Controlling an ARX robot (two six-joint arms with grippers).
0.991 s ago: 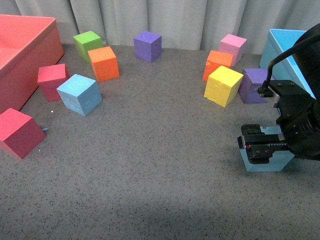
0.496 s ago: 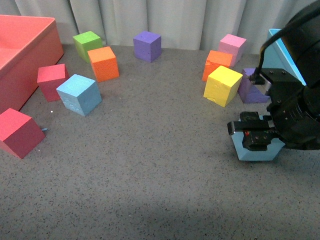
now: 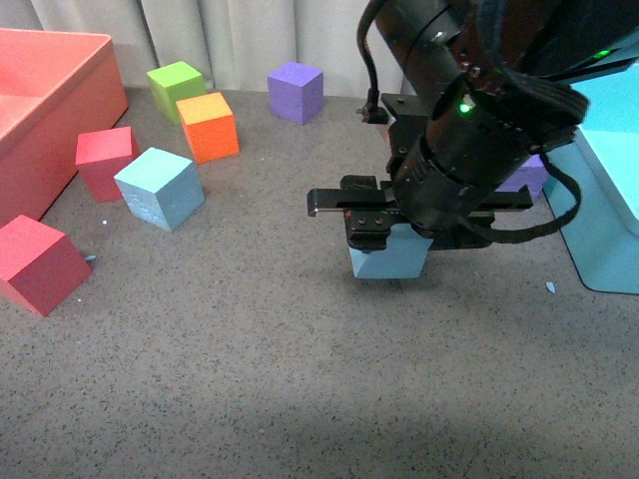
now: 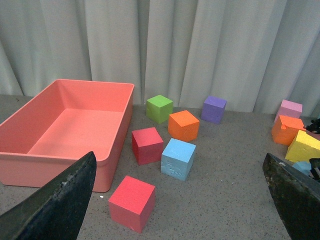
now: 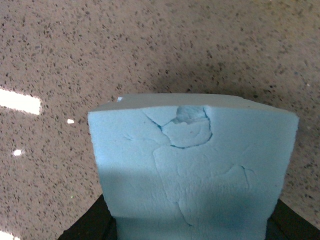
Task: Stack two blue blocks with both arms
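Observation:
My right gripper (image 3: pixel 384 232) is shut on a light blue block (image 3: pixel 389 259), held low over the middle of the grey table. In the right wrist view that blue block (image 5: pixel 192 170) fills the frame between the black fingers, a small notch on its far edge. A second blue block (image 3: pixel 160 188) rests at the left, beside a red cube (image 3: pixel 104 160); in the left wrist view this blue block (image 4: pixel 178 158) lies ahead of my open left gripper (image 4: pixel 185 220), whose fingertips (image 4: pixel 65 200) stand wide apart. The left arm is out of the front view.
A red bin (image 3: pixel 50 110) stands at the left, a cyan bin (image 3: pixel 609 239) at the right. Red (image 3: pixel 38 264), orange (image 3: pixel 207 126), green (image 3: pixel 177 88) and purple (image 3: pixel 296 90) cubes lie around the left and back. The right arm hides cubes behind it.
The right arm has swung left from the right edge toward the table's middle, carrying the blue block with it. The blue block at the left has not moved.

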